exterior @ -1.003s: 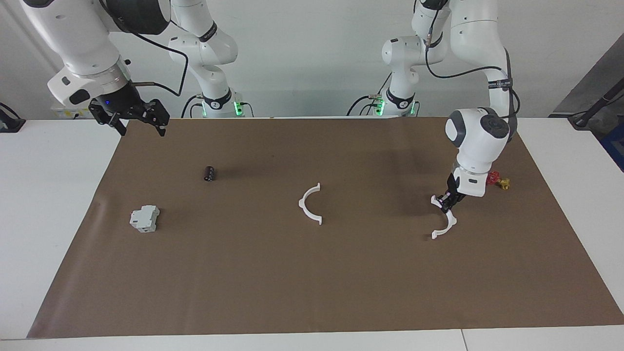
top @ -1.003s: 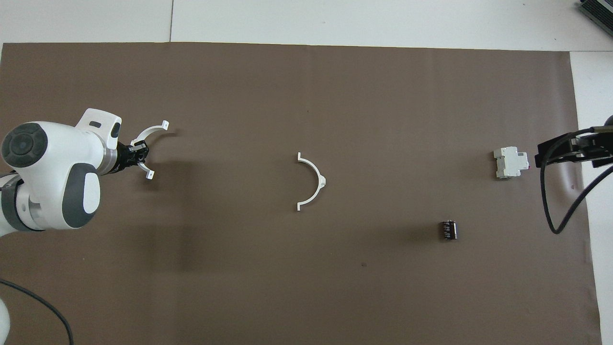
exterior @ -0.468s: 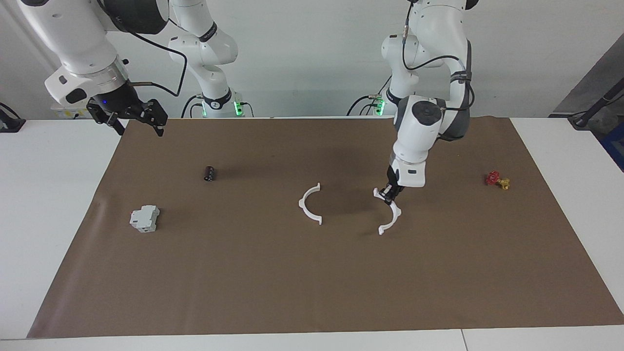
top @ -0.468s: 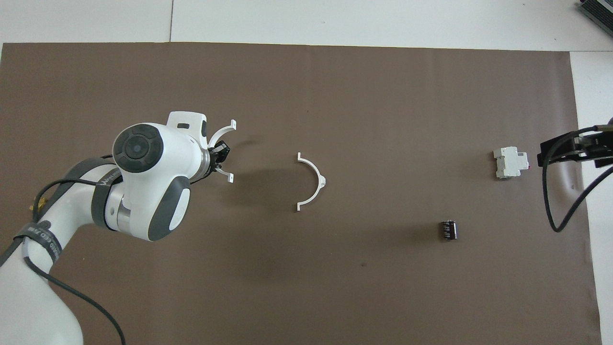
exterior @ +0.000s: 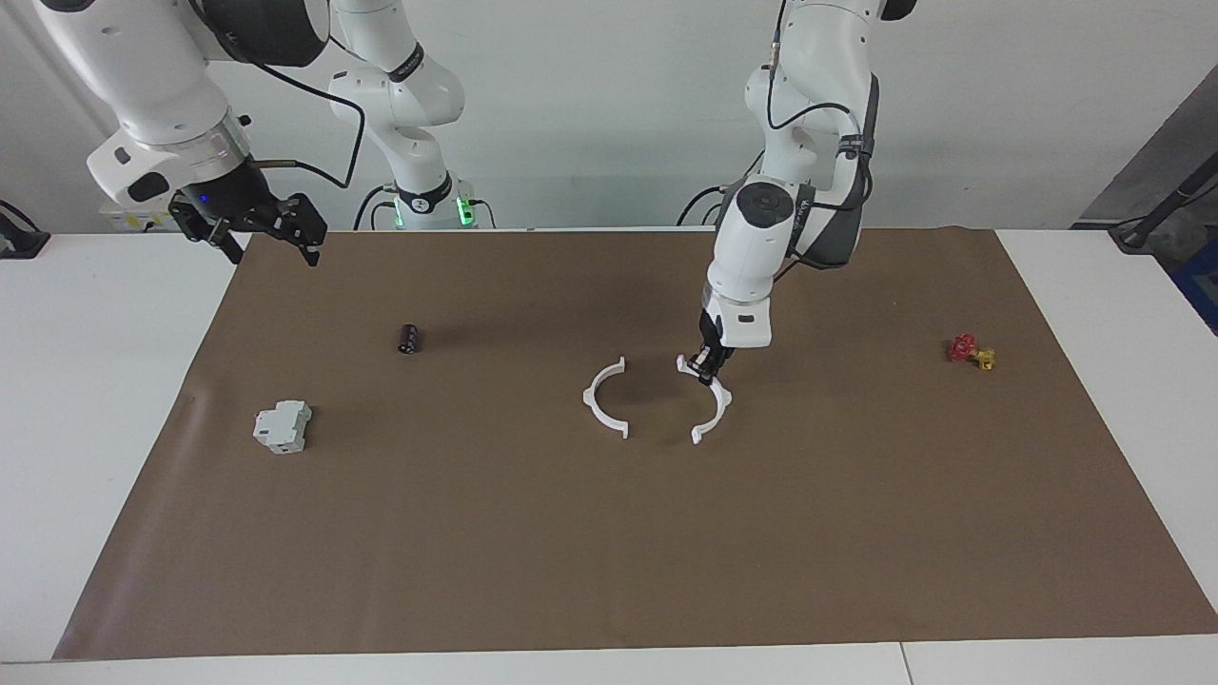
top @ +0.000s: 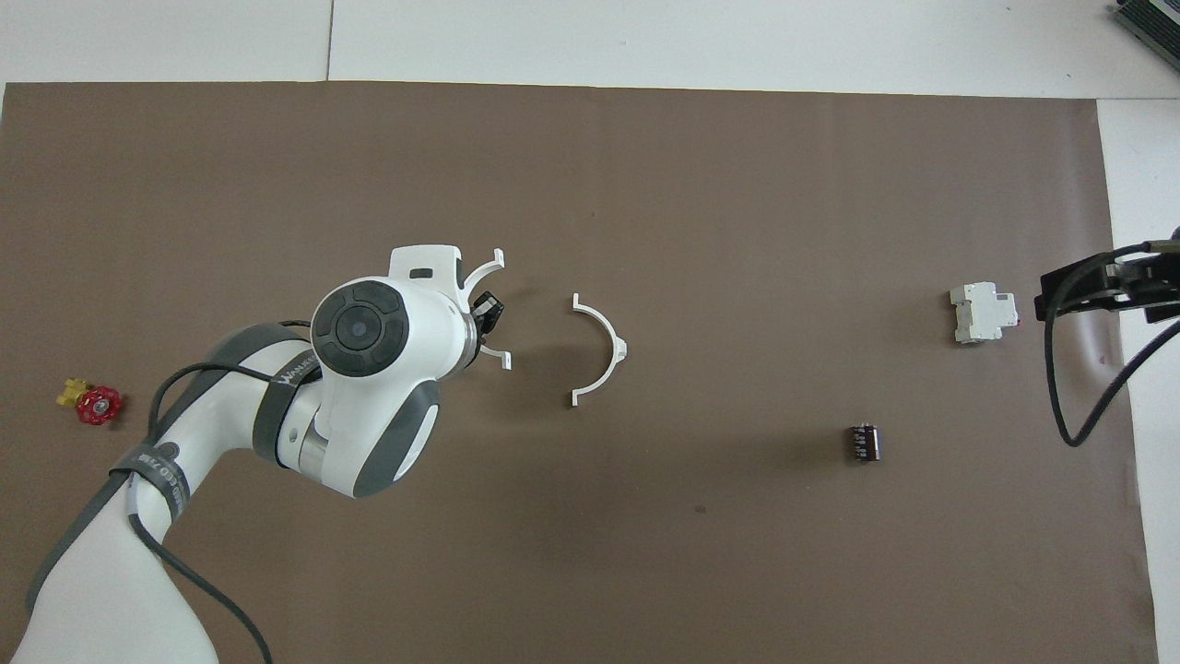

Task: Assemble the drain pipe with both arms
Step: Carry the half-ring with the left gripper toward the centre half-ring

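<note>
The drain pipe is in two white half-rings. One half-ring lies on the brown mat at the table's middle. My left gripper is shut on the other half-ring and holds it low over the mat. The held half hangs beside the lying one, toward the left arm's end, and a small gap separates them. Their open sides face each other. My right gripper waits open and empty, raised over the mat's edge at the right arm's end.
A pale grey boxy block and a small black cylinder sit on the mat toward the right arm's end. A small red-and-yellow piece lies toward the left arm's end.
My left arm has carried its half-ring from beside the red-and-yellow piece toward the table's middle, up to the lying half-ring. The right arm has barely moved.
</note>
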You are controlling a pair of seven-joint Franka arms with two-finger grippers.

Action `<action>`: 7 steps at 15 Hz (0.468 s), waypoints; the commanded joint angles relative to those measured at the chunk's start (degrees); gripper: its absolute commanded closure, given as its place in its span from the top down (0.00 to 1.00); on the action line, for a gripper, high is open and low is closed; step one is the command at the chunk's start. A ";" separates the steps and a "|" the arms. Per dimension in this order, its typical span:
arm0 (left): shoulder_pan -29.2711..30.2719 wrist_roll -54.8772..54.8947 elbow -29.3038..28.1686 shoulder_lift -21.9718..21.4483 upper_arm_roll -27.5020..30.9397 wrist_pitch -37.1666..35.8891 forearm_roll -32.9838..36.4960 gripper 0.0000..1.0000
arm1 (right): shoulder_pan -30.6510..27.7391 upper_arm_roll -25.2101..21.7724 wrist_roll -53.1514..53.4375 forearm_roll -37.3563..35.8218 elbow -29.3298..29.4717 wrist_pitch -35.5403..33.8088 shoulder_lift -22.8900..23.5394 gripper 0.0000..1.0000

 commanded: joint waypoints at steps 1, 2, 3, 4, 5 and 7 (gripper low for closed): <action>-4.04 -5.49 0.33 2.87 1.24 3.18 -0.14 0.00 | -0.32 0.20 0.45 -0.19 0.00 0.29 -0.25 1.00; -5.27 -7.08 1.13 4.63 1.24 3.19 -0.06 0.00 | -0.32 0.20 0.45 -0.19 -0.09 0.29 -0.25 1.00; -5.54 -7.96 1.22 5.52 1.33 3.19 0.03 0.00 | -0.32 0.20 0.45 -0.19 0.00 0.29 -0.25 1.00; -5.63 -8.06 1.22 5.79 1.33 3.19 0.73 0.00 | -0.32 0.20 0.45 -0.19 0.00 0.29 -0.25 1.00; -5.55 -8.58 1.31 6.14 1.33 3.19 2.13 0.00 | -0.32 0.20 0.45 -0.19 -0.09 0.29 -0.25 1.00; -5.63 -10.34 1.31 6.49 1.24 2.92 4.07 0.00 | -0.32 0.20 0.45 -0.19 -0.09 0.29 -0.25 1.00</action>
